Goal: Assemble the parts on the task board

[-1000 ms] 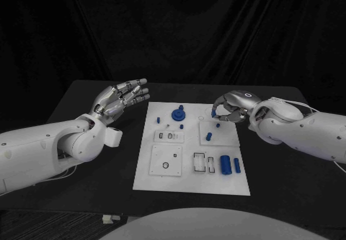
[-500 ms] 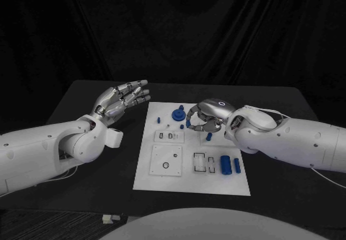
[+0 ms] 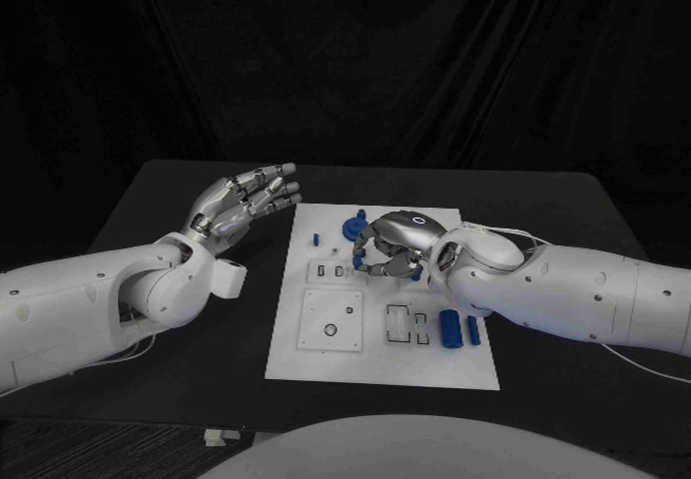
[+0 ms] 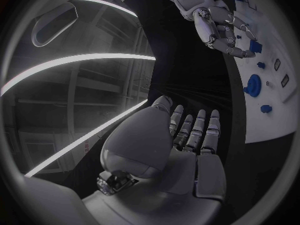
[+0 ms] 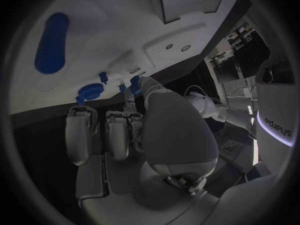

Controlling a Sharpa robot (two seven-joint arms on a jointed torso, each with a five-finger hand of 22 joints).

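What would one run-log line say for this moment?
left hand: open, beside task board | right hand: curled over board, hold unclear

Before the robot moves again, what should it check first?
1. Right hand over the board: ok, it is above the middle.
2. Right hand holding a part: cannot tell, its curled fingers hide what is between them.
3. Left hand out of the way: ok, it is open, off the board's left edge.
4. Round part in place at the far end: ok.
5. Two long parts near the right edge: ok, lying untouched.
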